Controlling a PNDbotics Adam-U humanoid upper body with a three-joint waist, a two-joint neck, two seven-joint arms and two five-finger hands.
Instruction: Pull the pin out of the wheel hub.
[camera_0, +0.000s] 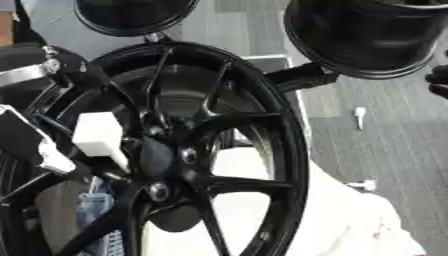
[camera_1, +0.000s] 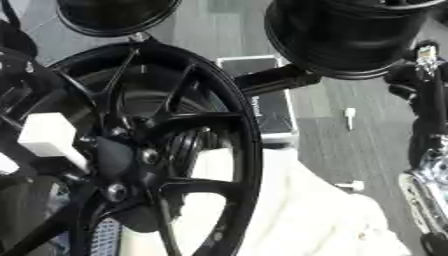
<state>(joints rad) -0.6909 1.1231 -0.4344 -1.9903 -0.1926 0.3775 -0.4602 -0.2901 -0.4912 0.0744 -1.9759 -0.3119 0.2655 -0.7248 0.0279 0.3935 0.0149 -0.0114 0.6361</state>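
A black spoked wheel (camera_0: 262, 125) lies roughly flat and fills the left of both views. Its hub (camera_0: 162, 157) sits at the centre of the spokes. A white block-shaped pin (camera_0: 98, 132) sticks out just left of the hub. My left hand (camera_0: 31, 142), black with a white tip, comes in from the left edge and lies right beside the pin, and its grip is hidden. My right hand (camera_1: 426, 75) hangs idle and open at the right edge, well away from the wheel.
Two more black rims (camera_0: 367, 35) (camera_0: 131, 15) hang at the top. A black case (camera_1: 262, 100) lies behind the wheel. White cloth (camera_0: 350, 225) covers the lower right. Two small white pins (camera_0: 359, 116) (camera_0: 363, 185) lie on the grey floor.
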